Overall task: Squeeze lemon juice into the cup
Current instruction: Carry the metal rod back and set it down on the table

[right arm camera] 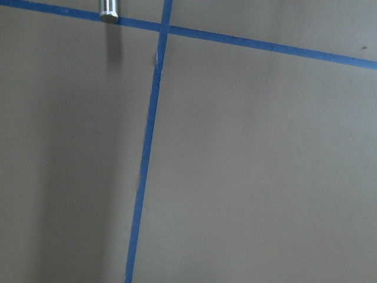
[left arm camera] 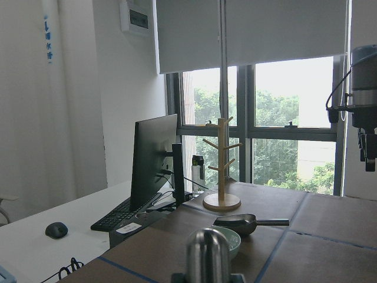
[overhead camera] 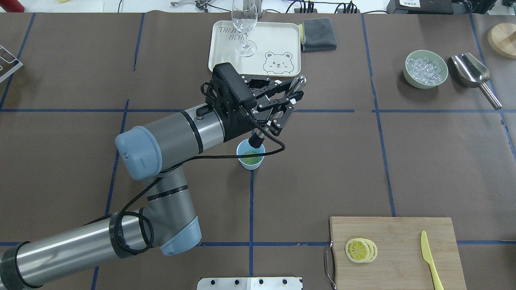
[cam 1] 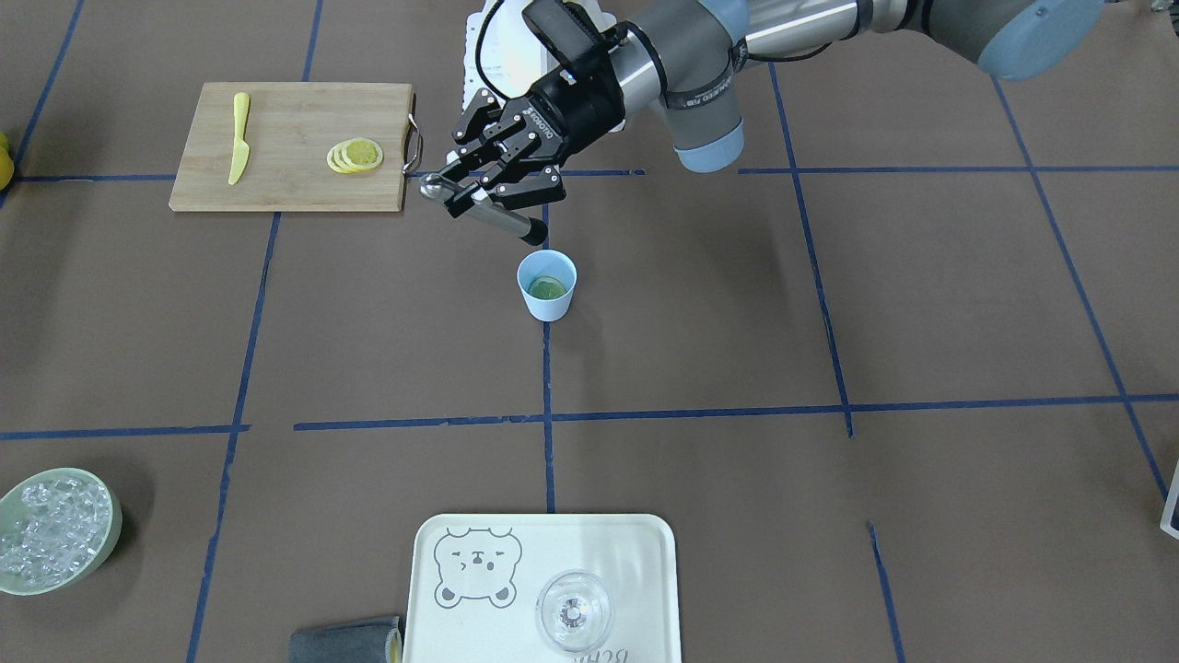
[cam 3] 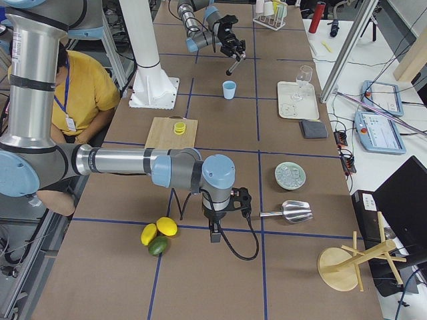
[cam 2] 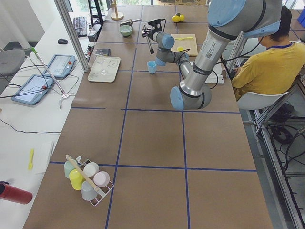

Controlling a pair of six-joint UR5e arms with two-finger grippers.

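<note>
Holding a pestle over the cup with a lemon slice inside

The left end effector [cam 1: 465, 191] is closed around a metal pestle [cam 1: 502, 219] and holds it tilted in the air. The round steel head of the pestle points upward. Its black end points down toward the cup [cam 1: 551, 308]. The side views show this black end above the cup, with a clear gap between them.

The cup stands upright on the tabletop [cam 1: 829, 322], on a blue tape line near the middle. One lemon slice [cam 1: 546, 289] lies flat at the bottom of the cup. It looks greenish against the blue wall.

On the cutting board, a small stack of other lemon slices [cam 1: 356, 155] lies near the edge with the metal handle. A yellow knife [cam 1: 239, 138] lies well apart from them on the same board.

The right end effector [cam 3: 213, 230] points down at the tabletop far from the cup, near a metal scoop [cam 3: 290, 212]. It is open.
</note>
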